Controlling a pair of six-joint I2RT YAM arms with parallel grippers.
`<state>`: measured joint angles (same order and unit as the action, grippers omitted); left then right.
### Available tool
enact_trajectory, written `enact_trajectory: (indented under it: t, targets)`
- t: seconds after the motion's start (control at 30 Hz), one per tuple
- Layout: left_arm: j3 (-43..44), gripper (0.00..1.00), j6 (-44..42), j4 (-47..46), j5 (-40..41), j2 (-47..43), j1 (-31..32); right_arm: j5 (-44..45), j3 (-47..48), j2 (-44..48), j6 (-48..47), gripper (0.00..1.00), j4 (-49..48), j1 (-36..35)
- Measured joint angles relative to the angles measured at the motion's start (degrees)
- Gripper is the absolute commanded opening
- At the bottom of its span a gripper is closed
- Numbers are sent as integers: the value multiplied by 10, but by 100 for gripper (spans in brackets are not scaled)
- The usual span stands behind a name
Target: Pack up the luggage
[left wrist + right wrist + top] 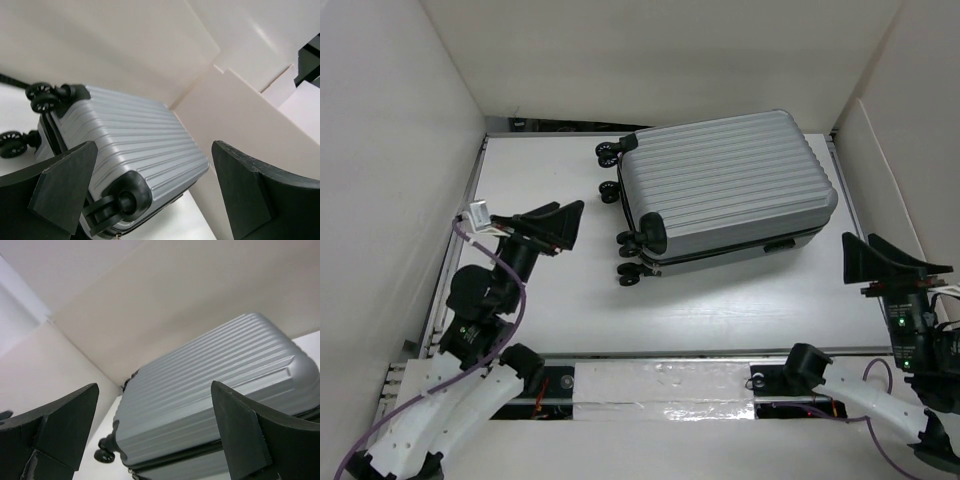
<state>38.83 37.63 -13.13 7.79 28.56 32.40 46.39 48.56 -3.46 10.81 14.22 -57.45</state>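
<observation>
Crosswise, luggage flat, wheels toward left.

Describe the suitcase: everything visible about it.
The luggage is a silver-grey, ribbed hard-shell suitcase, plastic-looking, closed and lying flat on its broad side on the white table, toward the far right. Its black spinner wheels point left; a dark seam runs along the near edge. Neither the left gripper nor the right gripper touches it.
</observation>
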Motion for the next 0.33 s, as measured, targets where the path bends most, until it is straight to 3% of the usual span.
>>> enact_trajectory:
  t: [0.33]
  targets:
    - [70, 99, -60, 71, 26, -44, 0, 16, 47, -24, -27, 100, -6, 0]
